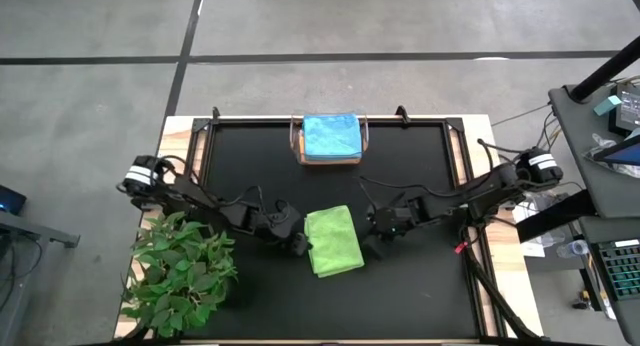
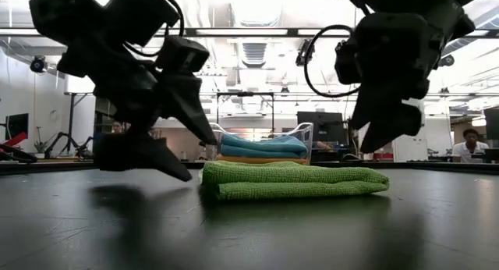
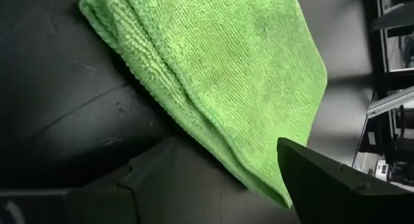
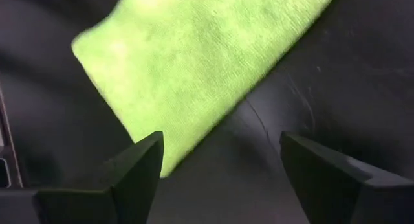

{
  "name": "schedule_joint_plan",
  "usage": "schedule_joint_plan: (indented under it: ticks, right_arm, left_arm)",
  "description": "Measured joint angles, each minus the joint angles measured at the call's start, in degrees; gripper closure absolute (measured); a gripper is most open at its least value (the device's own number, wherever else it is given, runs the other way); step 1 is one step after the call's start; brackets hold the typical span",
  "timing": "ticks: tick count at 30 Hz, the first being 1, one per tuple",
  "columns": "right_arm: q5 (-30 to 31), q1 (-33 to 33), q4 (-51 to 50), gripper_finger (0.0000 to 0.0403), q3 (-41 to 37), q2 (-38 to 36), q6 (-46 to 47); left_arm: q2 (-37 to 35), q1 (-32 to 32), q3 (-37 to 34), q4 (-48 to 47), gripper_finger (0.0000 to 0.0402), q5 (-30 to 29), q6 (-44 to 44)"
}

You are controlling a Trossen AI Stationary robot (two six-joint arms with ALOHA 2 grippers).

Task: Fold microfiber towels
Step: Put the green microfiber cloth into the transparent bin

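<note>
High view. A lime green towel (image 1: 333, 241), folded into a narrow rectangle, lies on the black surface (image 1: 420, 166) close to the centre. The left tool (image 1: 297, 244) rests just beside the towel's left side, and the right tool (image 1: 374, 226) just beside its right side; neither holds the cloth. At the middle of the far edge stands a clear plastic bin (image 1: 331, 139) with a light blue towel (image 1: 331, 135) showing on top. A leafy green plant (image 1: 180, 271) occupies the front left corner.

Low view. The green towel (image 2: 292, 181) lies flat in layered folds. The left tool (image 2: 160, 141) has its fingers spread, the lower tip touching or nearly touching the surface next to the towel's end. The right tool (image 2: 382, 126) hangs above the other end, clear of the cloth. Behind, the bin (image 2: 265, 149) shows stacked cloths.

Left wrist view. Fingers (image 3: 336, 185) stand wide apart, nothing between them; the green towel (image 3: 226, 75) lies just ahead.

Right wrist view. Fingers (image 4: 139, 172) stand wide apart and empty; the green towel (image 4: 194, 62) lies ahead on the surface.
</note>
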Motion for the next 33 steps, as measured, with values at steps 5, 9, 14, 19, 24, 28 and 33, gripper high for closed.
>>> schedule_joint_plan:
  ticks: [5, 9, 14, 19, 24, 28, 33]
  right_arm:
    - [0.1, -1.4, 3.9, 0.0105, 0.0, 2.3, -2.2]
    - [0.0, -3.1, 4.7, 0.0105, 0.0, 3.8, -4.6]
    - [0.1, -4.4, 6.6, 0.0106, 0.0, 5.4, -6.3]
    - [-0.1, -4.6, 8.1, 0.0108, -0.1, 6.5, -7.8]
    - [-0.1, -4.6, 10.5, 0.0114, -0.3, 8.9, -8.4]
    - [-0.4, -4.6, 15.6, 0.0117, -0.2, 12.1, -8.5]
    - [-4.1, -4.6, 25.0, 0.0118, -0.2, 16.2, -8.1]
  left_arm:
    - [3.0, 0.0, 0.8, 2.7, 0.0153, -0.5, -0.1]
    - [5.4, 0.0, 1.6, 5.6, 0.0153, -1.2, -0.1]
    - [8.3, 0.0, 1.7, 11.0, 0.0153, -1.5, -0.1]
    - [8.8, 0.0, 1.8, 11.1, 0.0153, -2.4, -0.1]
    - [8.7, 0.0, 1.9, 11.1, 0.0153, -3.8, -0.1]
    - [9.1, 0.0, 2.0, 12.0, 0.0153, -4.8, -0.3]
    - [9.2, 0.0, 2.2, 11.7, 0.0153, -6.2, -1.7]
